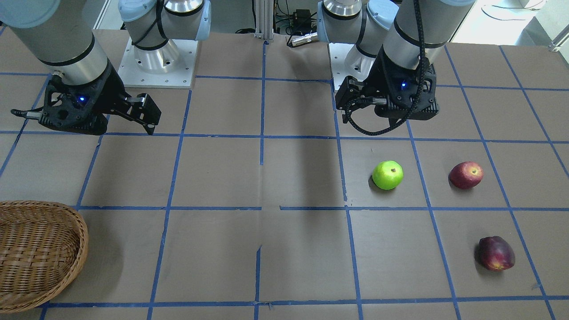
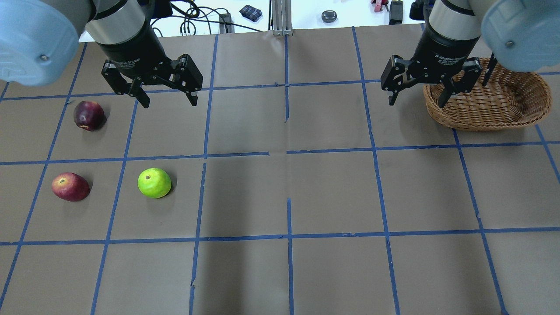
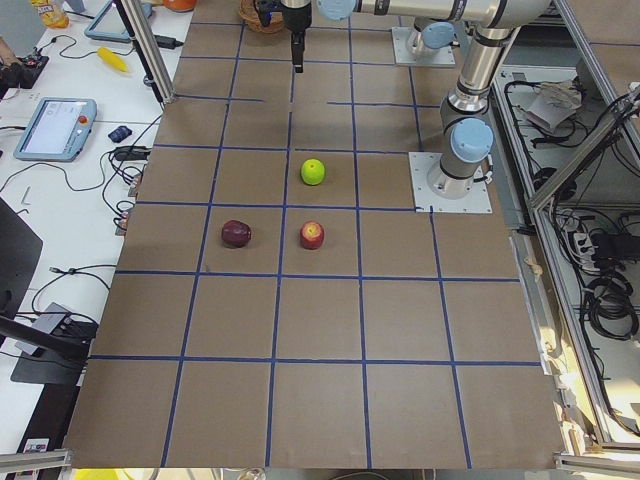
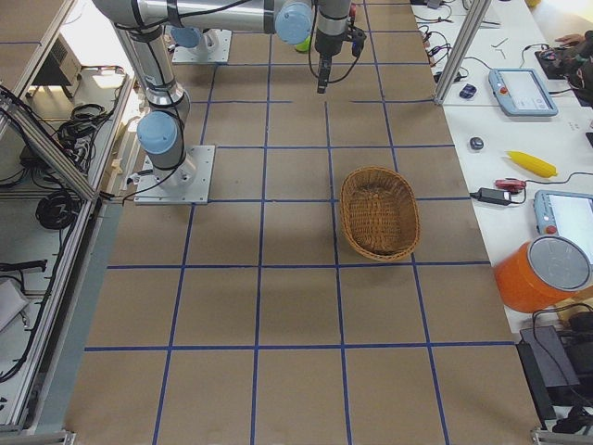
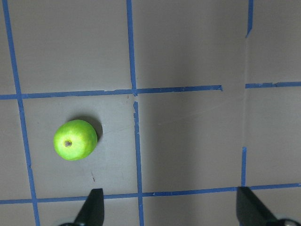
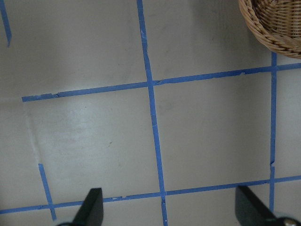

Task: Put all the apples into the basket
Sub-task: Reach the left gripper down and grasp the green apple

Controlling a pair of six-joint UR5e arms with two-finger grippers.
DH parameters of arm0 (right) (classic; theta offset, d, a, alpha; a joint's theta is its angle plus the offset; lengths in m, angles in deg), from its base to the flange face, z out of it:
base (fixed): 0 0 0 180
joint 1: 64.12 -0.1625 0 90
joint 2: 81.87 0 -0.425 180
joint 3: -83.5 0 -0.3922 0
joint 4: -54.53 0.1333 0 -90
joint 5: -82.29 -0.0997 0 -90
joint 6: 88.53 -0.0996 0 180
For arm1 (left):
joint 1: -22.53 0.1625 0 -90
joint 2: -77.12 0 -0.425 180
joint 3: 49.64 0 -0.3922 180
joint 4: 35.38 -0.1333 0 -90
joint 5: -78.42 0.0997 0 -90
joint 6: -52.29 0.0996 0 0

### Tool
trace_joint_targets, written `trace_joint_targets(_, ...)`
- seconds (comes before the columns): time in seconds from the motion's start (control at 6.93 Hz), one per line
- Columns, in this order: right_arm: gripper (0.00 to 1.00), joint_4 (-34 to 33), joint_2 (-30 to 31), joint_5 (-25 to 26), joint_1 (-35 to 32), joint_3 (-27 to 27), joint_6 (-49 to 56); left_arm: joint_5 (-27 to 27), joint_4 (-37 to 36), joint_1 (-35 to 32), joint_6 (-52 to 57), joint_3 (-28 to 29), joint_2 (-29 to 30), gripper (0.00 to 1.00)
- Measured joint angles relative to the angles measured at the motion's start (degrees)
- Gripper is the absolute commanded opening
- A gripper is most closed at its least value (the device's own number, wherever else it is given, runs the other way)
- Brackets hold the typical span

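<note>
Left fingers (image 5: 94, 209): wide apart, empty; green apple (image 5: 75, 140) at 10 o'clock on tabletop (image 5: 188, 141). Right fingers (image 6: 94, 207): wide, empty; basket (image 6: 277, 28) at 1 o'clock, holding nothing. Probably first pick: centre over green apple, descend, close.

A lime-green apple (image 2: 154, 183), a red apple (image 2: 70, 187) and a maroon apple (image 2: 89, 115) with a yellow patch lie on a brown table (image 2: 332, 192) gridded with blue tape (image 2: 289, 236); the woven basket (image 2: 481, 116) is tan.

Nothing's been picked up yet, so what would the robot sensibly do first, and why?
Probably shift the left gripper over the green apple and lower it. Its jaws stand open and empty, that apple is the only one in its wrist view, and the basket holds nothing.
</note>
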State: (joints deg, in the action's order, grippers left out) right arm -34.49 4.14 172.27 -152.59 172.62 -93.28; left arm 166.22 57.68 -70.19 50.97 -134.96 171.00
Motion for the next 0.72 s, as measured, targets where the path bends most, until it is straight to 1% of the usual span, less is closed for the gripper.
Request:
trace_joint_targets(0.43,1.00,-0.04,-0.04,0.01,0.04,0.00,-0.01,0.30,0.03,0.37,0.18,0.03,0.00,1.00)
trace_joint_targets(0.72,1.00,-0.05,-0.03,0.03,0.05,0.00,-0.06,3.06,0.01,2.89,3.38,-0.47,0.22,1.00)
